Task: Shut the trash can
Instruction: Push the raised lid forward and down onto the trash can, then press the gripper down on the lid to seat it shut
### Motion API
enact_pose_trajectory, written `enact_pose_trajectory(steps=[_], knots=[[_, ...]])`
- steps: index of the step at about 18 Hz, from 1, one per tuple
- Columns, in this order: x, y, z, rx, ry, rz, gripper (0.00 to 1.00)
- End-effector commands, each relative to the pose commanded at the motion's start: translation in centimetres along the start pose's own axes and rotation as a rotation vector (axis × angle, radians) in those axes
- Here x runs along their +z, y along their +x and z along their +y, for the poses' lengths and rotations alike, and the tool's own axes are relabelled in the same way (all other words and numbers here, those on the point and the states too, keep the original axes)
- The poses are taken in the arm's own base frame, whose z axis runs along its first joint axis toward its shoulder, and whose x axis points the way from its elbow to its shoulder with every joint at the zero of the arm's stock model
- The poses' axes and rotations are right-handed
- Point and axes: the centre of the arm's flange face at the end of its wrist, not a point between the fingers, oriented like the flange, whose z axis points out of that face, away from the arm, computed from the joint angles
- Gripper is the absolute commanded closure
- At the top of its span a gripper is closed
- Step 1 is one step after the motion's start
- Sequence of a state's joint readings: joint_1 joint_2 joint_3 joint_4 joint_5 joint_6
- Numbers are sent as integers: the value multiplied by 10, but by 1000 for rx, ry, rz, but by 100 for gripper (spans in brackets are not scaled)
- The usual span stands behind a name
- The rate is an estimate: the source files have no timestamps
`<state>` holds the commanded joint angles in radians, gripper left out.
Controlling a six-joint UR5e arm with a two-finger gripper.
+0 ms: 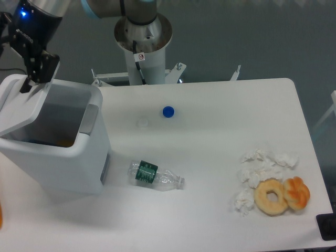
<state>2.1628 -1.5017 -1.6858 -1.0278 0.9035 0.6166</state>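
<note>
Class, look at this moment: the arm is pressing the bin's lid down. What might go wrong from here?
1. The gripper touches the lid only near its far edge; it may slide off, leaving the trash can part open.
2. The lid is tilted, not flat; it might not seat behind the grey latch.
3. A hard push could shove the bin towards the plastic bottle.

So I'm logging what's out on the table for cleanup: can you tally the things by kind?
Trash can: 1
Plastic bottle: 1
Bottle caps: 2, blue cap and clear cap
Donut: 1
Bread roll: 1
Crumpled tissue pile: 1
Total: 7
</note>
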Motion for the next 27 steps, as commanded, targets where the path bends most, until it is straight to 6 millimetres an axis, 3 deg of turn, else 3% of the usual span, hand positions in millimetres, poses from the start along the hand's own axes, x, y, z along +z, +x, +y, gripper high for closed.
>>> enact_pose_trajectory(steps=[27], knots=[[-3, -29, 21, -50, -18, -29, 0]])
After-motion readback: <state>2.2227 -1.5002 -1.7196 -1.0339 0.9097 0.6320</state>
